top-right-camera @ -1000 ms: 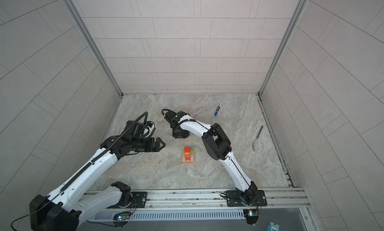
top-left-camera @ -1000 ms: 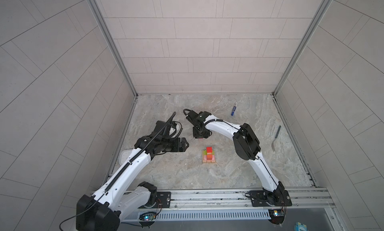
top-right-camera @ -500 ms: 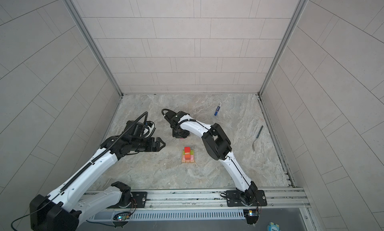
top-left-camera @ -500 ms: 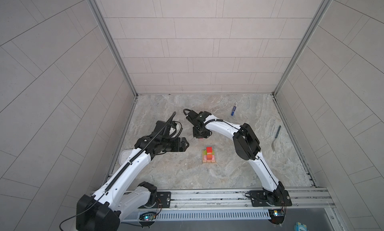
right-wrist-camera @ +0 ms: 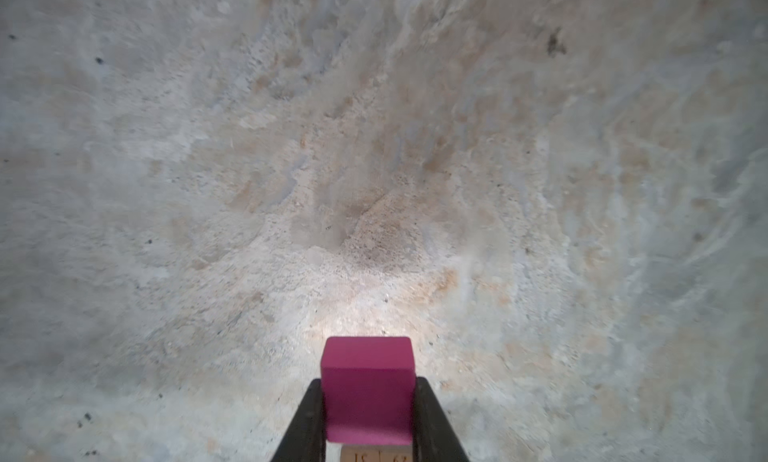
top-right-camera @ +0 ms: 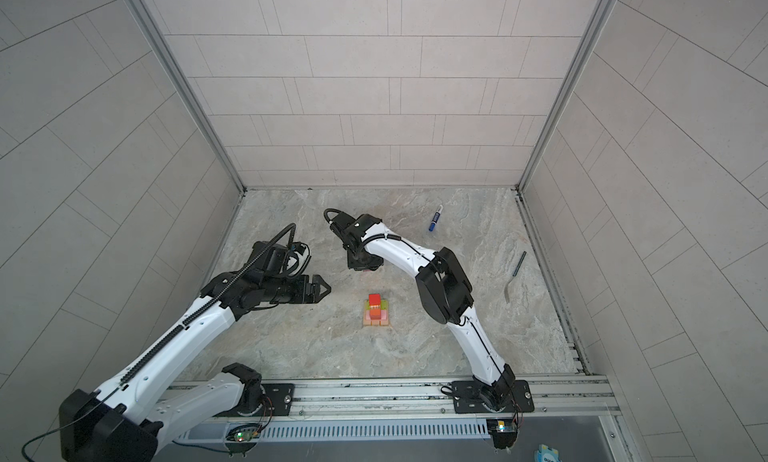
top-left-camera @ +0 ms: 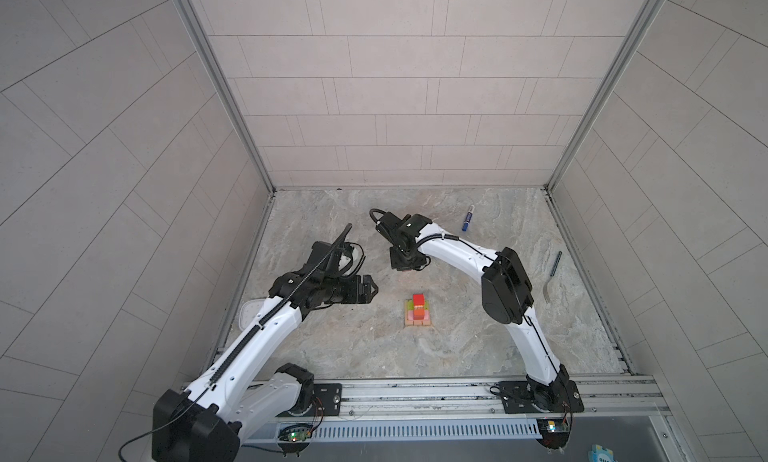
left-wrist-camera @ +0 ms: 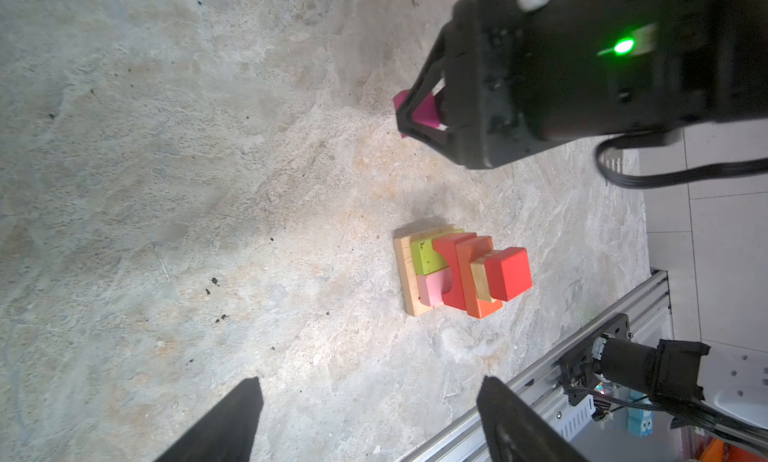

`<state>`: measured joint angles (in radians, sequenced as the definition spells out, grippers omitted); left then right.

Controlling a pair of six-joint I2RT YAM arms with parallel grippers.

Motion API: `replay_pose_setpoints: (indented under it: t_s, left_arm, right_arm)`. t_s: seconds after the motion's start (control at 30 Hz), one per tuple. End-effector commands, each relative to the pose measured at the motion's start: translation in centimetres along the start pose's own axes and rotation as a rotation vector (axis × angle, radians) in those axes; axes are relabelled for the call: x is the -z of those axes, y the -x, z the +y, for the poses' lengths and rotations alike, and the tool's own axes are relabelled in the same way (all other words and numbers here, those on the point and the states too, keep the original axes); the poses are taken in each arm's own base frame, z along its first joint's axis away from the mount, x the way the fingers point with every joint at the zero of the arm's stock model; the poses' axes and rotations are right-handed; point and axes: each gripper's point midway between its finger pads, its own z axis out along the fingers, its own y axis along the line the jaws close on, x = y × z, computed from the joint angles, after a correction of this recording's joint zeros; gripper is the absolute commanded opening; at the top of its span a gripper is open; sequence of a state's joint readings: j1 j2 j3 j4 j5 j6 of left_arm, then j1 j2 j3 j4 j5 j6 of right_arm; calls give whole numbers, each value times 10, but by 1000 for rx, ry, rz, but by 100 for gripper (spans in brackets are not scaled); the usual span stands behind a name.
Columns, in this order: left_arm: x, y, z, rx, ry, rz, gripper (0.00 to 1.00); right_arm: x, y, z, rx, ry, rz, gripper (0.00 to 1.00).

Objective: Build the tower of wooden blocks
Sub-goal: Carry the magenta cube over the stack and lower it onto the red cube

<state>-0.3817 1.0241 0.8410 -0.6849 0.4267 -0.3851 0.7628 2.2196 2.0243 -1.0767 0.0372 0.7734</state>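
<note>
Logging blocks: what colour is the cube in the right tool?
Magenta cube, clearest in the right wrist view.

The counter [right-wrist-camera: 374,148] looks like marbled stone: matt, grainy and finely pitted, with dark specks. The magenta cube [right-wrist-camera: 368,389] is painted wood, smooth and matt, with softened edges. The fingers [right-wrist-camera: 305,418] are matt black plastic. In the tower [left-wrist-camera: 457,272], the base plank [left-wrist-camera: 405,272] is bare pale wood showing grain. The lime block [left-wrist-camera: 426,256] has speckled, chipped paint, and the red cube [left-wrist-camera: 508,272] is evenly painted. At the counter's 6 o'clock edge the rail [top-left-camera: 415,391] is brushed metal. The arm shells [top-left-camera: 453,256] are glossy white plastic.
</note>
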Motion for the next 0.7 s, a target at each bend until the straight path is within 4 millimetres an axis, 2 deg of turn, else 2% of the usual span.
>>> replay_pose_setpoints:
  t_s: [0.0,0.37,0.53,0.67]
  left_arm:
    - [2,-1,-1,-2,-12,-11,88]
    - [8,0,-3,-10,-18,-31,88]
    - [12,2,-4,-17,-19,-52,88]
    - [12,1,-5,-18,-24,-51,88]
  right_arm:
    - [42,1,-15,14,-13,-27,22]
    - [110,-28,-37,6,20,-21,22]
    - [127,-48,-44,-4,16,-6,23]
    - [129,-67,-42,-7,25,14,22]
